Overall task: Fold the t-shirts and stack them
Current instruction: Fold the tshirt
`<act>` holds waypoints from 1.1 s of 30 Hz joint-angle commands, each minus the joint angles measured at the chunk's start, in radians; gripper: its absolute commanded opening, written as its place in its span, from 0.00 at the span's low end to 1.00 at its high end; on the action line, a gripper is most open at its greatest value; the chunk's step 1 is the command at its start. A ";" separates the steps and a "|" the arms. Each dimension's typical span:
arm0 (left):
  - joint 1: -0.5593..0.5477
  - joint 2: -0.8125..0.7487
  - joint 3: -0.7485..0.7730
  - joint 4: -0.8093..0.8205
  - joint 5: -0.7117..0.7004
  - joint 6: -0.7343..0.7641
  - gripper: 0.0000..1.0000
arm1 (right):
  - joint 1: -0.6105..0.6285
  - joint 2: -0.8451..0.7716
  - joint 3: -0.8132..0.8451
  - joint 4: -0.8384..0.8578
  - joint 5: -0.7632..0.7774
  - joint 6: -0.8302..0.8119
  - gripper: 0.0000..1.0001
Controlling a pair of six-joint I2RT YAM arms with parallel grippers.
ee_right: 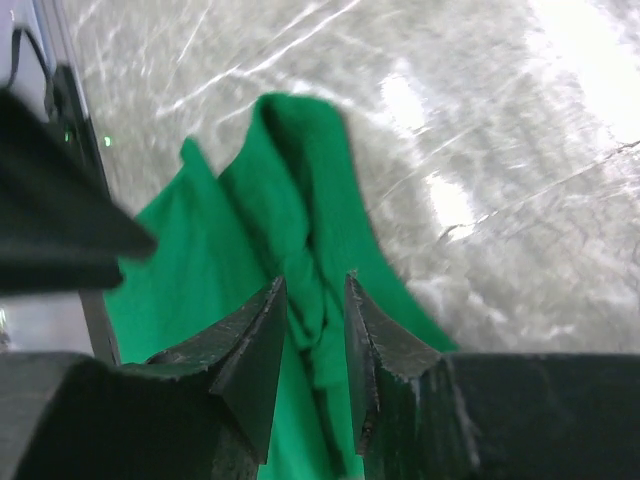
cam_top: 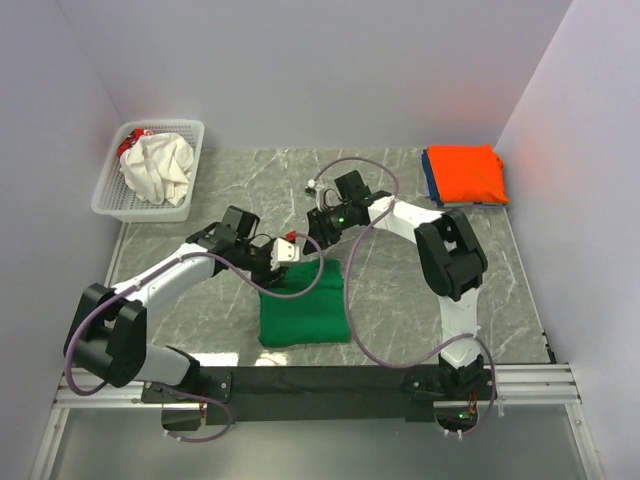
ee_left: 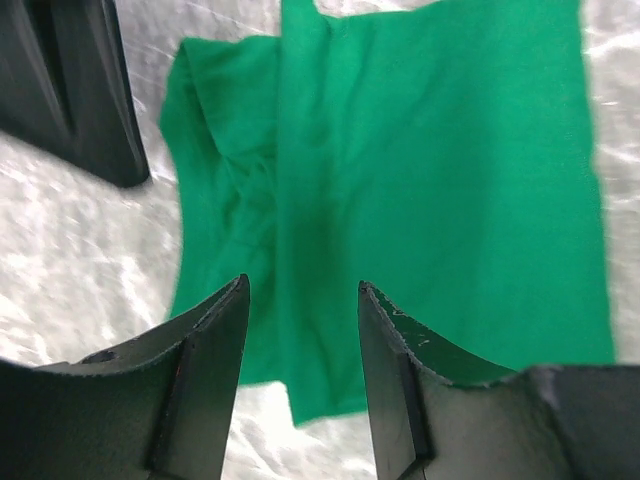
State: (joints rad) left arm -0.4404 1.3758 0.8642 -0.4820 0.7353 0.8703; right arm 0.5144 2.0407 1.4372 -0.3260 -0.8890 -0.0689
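Right in front of my bases, toward six o'clock on the grey marbled desk (cam_top: 250,180), lies the dark green cotton t-shirt (cam_top: 300,315), folded into a rough rectangle. It looks light, limp and a little clingy. It should slump wherever I lift it, so I judge it best to pinch it at two corners of one edge, through every layer, not in the middle. The edge under my wrists is uneven, with a rumpled ridge where a sleeve or hem has bunched.

Just past that, at the shirt's twelve o'clock edge, my left fingers (ee_left: 232,305) hang about half apart with nothing between them, the green cloth (ee_left: 430,180) lying flat below. My right fingers (ee_right: 268,310) stand just beside them with a narrower gap. The bunched ridge of the green shirt (ee_right: 190,260) runs in line with that gap, but I cannot tell whether they touch it. Neither pair carries anything.

Farther off, at two o'clock, a folded bright orange t-shirt (cam_top: 465,172) rests on a blue one (cam_top: 428,188). At ten o'clock, a crumpled cream-white t-shirt (cam_top: 160,170) sits in the white plastic lattice basket (cam_top: 110,205).
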 commanded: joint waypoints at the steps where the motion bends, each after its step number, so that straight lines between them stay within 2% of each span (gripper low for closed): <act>1: -0.041 0.034 0.018 0.117 -0.089 0.028 0.53 | 0.007 0.036 0.055 0.131 -0.018 0.145 0.36; 11: -0.118 0.166 0.076 0.103 -0.083 0.056 0.53 | 0.016 0.157 0.080 0.073 0.047 0.178 0.33; 17: -0.133 0.236 0.093 0.118 -0.109 0.049 0.48 | 0.024 0.179 0.061 0.053 0.048 0.175 0.32; 20: -0.141 0.262 0.107 0.120 -0.120 0.039 0.42 | 0.027 0.200 0.066 0.030 0.051 0.169 0.30; 27: -0.144 0.250 0.133 0.091 -0.116 0.032 0.06 | 0.029 0.219 0.055 0.021 0.047 0.167 0.27; 29: -0.146 0.212 0.130 0.095 -0.119 0.012 0.01 | 0.029 0.225 0.055 0.012 0.042 0.161 0.26; 33: -0.147 0.131 0.113 0.105 -0.137 0.002 0.01 | 0.029 0.239 0.052 -0.001 0.027 0.153 0.24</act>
State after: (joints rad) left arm -0.5812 1.6062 0.9588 -0.3878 0.6022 0.8875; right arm 0.5304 2.2299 1.4857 -0.2695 -0.8852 0.1070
